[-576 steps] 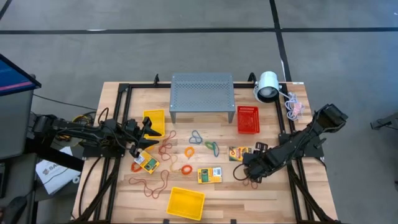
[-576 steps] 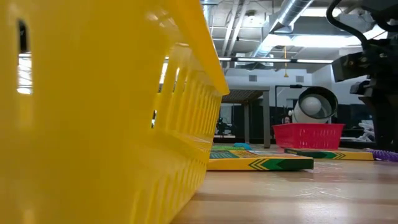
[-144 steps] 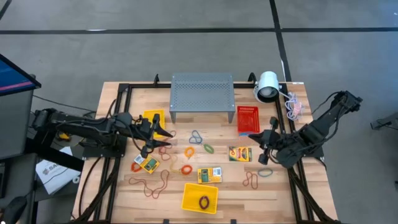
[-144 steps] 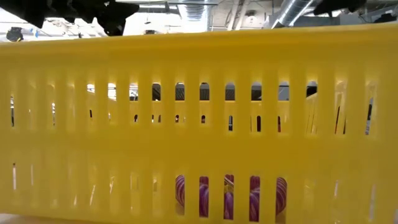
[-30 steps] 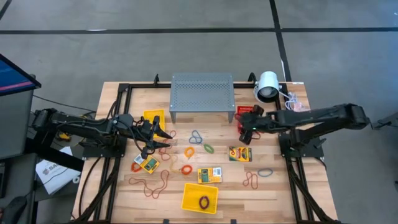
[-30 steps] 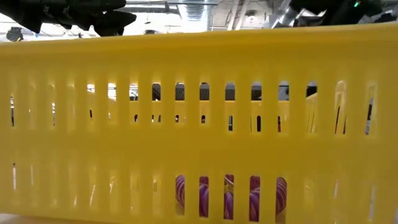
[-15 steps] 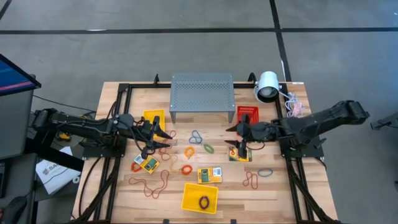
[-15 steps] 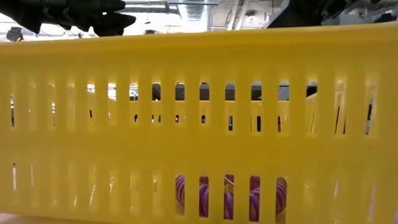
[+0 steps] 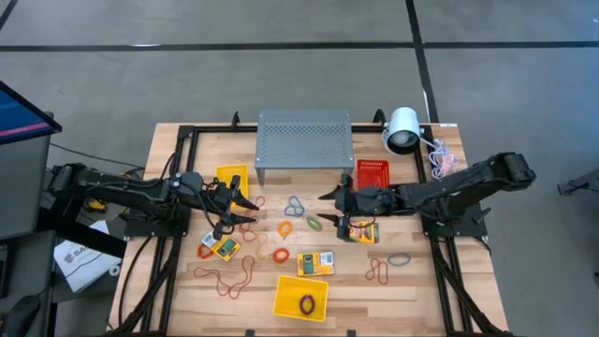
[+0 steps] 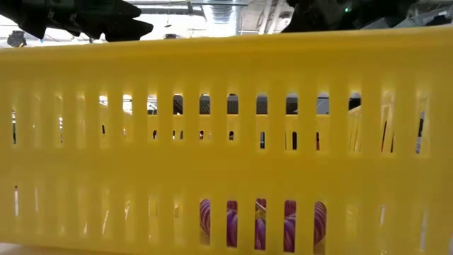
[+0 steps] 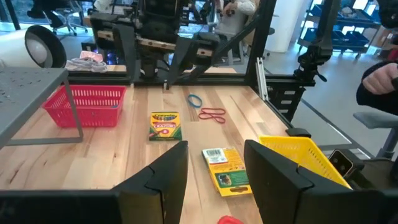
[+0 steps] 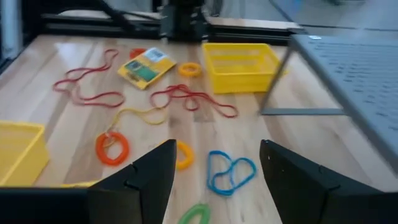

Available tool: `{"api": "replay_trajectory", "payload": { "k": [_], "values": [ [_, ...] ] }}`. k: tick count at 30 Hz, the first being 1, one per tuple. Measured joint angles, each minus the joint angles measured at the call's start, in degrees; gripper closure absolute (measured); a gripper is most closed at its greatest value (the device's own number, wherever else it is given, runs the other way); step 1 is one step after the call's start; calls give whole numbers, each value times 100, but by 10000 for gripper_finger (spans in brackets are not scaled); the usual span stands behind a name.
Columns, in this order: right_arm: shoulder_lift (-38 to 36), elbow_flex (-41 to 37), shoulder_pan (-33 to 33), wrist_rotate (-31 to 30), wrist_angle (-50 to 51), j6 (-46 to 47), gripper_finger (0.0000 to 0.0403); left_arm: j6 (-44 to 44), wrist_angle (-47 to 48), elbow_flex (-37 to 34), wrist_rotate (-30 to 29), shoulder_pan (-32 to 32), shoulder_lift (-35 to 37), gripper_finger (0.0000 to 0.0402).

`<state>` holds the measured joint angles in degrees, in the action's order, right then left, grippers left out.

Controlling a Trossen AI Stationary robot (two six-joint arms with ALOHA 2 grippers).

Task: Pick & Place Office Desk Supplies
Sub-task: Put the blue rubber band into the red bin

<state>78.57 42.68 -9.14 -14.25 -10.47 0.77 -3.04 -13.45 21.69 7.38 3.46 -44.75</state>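
Two grippers over table, both with fingers spread, holding nothing. Right gripper (image 9: 335, 208) reaching leftward across table centre, green band (image 9: 315, 224) just off its tip, blue band (image 9: 295, 206) a little farther left, crayon box (image 9: 361, 231) directly beneath its wrist. Green band looks like next pick: lying slantwise, slightly nearer than fingertips, well within right arm's reach. Left gripper (image 9: 236, 208) hanging at left by yellow bin (image 9: 231, 180), red bands (image 9: 251, 223) close under its tip. Near yellow basket (image 9: 300, 299) already holding one band.

Stand (image 9: 303, 139) sits behind the bands (image 9: 296, 206) (lamp (image 9: 402, 130) rightward).
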Motion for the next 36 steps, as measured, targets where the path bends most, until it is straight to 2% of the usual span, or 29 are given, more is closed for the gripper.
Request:
{"api": "replay_trajectory", "payload": {
  "k": [6, 15, 24, 30, 36],
  "values": [
    [236, 4, 414, 761, -459, -92, 175, 147, 23, 0, 0, -14, 0, 247],
    [245, 291, 736, 1416, -129, -328, 175, -27, 236, 0, -2, -131, 2, 247],
    [462, 386, 690, 1468, -65, -605, 175, -529, 247, 0, -1, -125, -57, 247],
    [1346, 703, 653, 1614, 8, -720, 175, -758, 186, 0, 0, -125, -288, 247],
    [2126, 1607, 722, 1312, 852, -742, 175, -820, 125, -2, 1, -123, -522, 247]
  ]
}}
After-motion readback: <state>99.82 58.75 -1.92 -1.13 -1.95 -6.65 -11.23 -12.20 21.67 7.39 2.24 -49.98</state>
